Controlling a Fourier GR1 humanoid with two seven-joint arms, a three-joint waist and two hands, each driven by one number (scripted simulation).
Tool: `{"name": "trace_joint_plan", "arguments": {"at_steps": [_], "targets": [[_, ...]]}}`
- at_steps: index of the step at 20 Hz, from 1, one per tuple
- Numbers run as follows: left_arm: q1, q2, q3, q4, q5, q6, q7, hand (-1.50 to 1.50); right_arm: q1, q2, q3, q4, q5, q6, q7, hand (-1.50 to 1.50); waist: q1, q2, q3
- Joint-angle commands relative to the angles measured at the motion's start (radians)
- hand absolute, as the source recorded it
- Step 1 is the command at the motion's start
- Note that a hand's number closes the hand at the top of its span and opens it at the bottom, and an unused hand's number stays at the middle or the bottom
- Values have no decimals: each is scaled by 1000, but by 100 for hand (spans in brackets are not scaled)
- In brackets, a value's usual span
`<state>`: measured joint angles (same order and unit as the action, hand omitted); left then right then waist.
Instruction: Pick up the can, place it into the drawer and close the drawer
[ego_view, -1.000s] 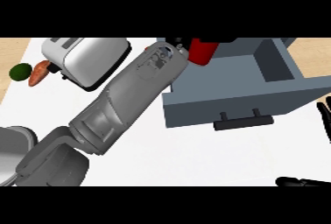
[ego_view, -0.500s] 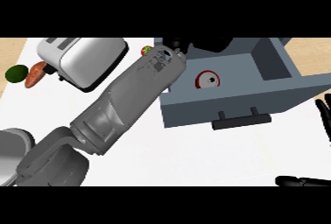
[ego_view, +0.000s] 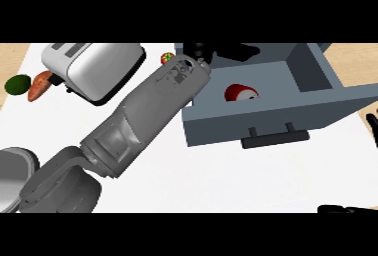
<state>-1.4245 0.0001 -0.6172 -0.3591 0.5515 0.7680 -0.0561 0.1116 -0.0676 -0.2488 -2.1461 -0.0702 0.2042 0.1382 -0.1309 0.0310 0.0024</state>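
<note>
**Your robot's body, seen from its head**

You can see one long grey forearm (ego_view: 148, 112). It is a boxy, smooth shell, paler on its upper face and shaded along one edge. At its wrist end there is a lighter plate set with small round fittings. A stepped collar joins it to a darker grey rounded elbow casing (ego_view: 63, 185). Your black left hand (ego_view: 198, 50) caps the wrist. Your black right hand (ego_view: 343, 209) shows only as dark slivers at the right and lower edges.
</note>
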Motion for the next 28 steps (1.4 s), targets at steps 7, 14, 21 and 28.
{"name": "trace_joint_plan", "arguments": {"at_steps": [7,14,21,28], "targets": [[-1,0,28,-22,86,24,-36,-150,10,-76,54,-86,220,18,-106,-150,2,0,0],[36,0,22,-85,145,40,-88,-150,-52,-141,98,-60,393,9,-133,-150,44,-8,-1],[-2,0,3,-95,157,96,-83,-150,-140,-201,207,53,701,-49,-156,-150,80,-13,-2],[-21,0,26,-97,147,75,-26,-150,-159,-170,381,189,1000,-148,-133,-150,125,-25,-2]]}}
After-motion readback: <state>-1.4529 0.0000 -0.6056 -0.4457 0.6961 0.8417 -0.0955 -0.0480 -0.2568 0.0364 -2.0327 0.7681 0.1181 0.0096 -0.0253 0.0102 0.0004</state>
